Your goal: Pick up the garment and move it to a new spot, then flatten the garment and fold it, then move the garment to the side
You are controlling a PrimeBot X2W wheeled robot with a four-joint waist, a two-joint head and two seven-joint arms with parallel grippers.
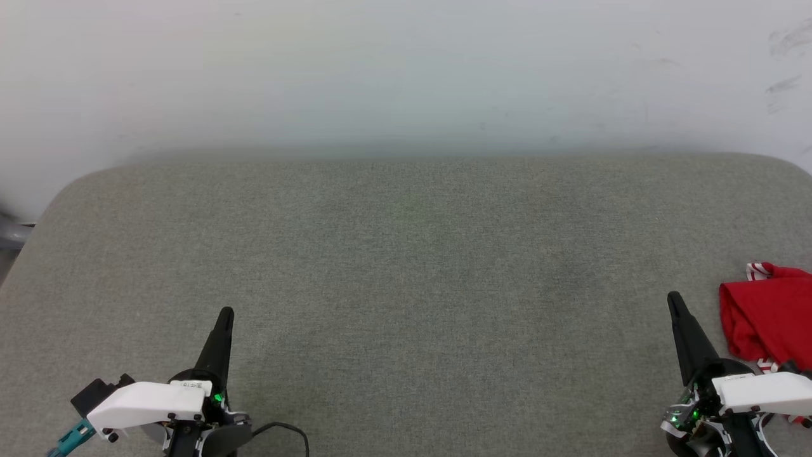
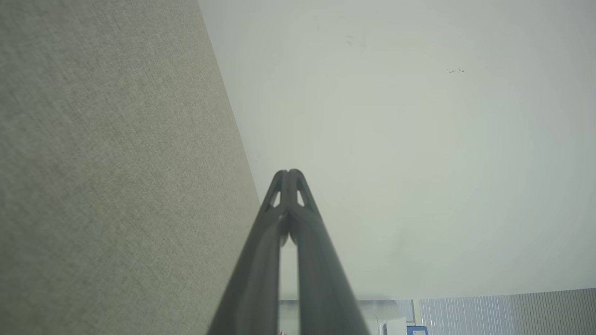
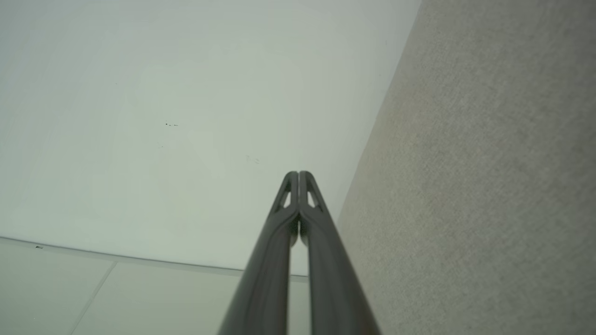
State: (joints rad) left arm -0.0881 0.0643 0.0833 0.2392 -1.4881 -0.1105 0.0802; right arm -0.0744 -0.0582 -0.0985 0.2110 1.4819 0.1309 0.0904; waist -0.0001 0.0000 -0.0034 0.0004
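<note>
Wide grey woven-fabric surface (image 1: 406, 254) with rounded far corners, plain pale wall (image 1: 406, 76) right behind it, faint dark scuff marks (image 1: 783, 86) on the wall's upper right, soft even light, pale ribbed panel (image 2: 507, 314) low in the left wrist view

Light is bright, soft and even, and shadows are faint. In the head view the wall (image 1: 406, 76) washes out pale with a greenish tint, and a dim band lies where it meets the grey surface (image 1: 406, 266) — that far edge looks hazy. In the wrist views the left fingers (image 2: 256, 284) and right fingers (image 3: 267, 284) blur toward the bottom edge — tips sharper.
</note>
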